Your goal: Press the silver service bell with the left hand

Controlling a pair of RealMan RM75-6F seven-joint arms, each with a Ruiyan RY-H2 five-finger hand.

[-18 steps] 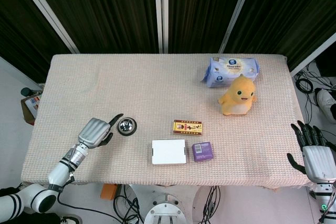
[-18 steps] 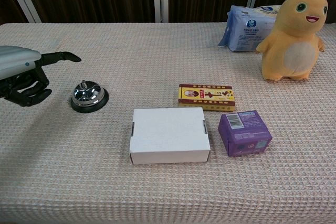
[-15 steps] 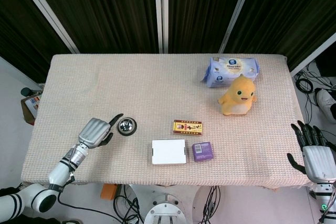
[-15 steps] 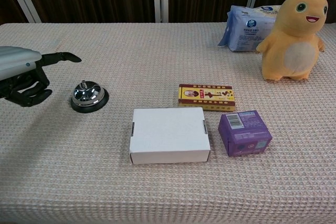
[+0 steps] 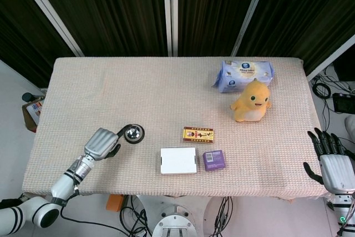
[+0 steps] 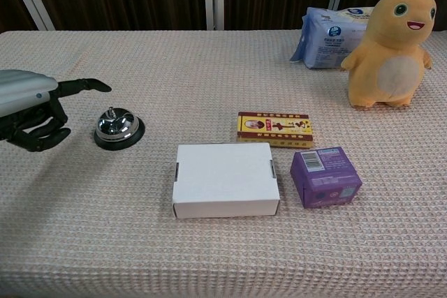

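- Left hand (image 5: 101, 142) has dropped lower and nearer the front edge since 0.6 s ago; its one outstretched finger (image 6: 85, 86) now reaches over the rear-left side of the silver service bell (image 6: 119, 128) in the chest view.
- We can't tell if that finger touches the bell. Remaining fingers are curled under the palm, nothing in them.
- Bell sits on the table (image 5: 166, 92) in its front-left part, just right of the left hand, well apart from the white box (image 6: 225, 179).
- Right hand (image 5: 334, 165) hangs off the table's front-right corner, fingers spread, holding nothing.
- Yellow-red box (image 6: 274, 128) and purple box (image 6: 325, 176) sit right of the white box, mid-front.
- Tissue pack (image 5: 244, 75) and yellow plush (image 5: 251, 101) sit near the rear-right edge.
- We see bare cloth all around the bell and behind it, to the left and rear edges.
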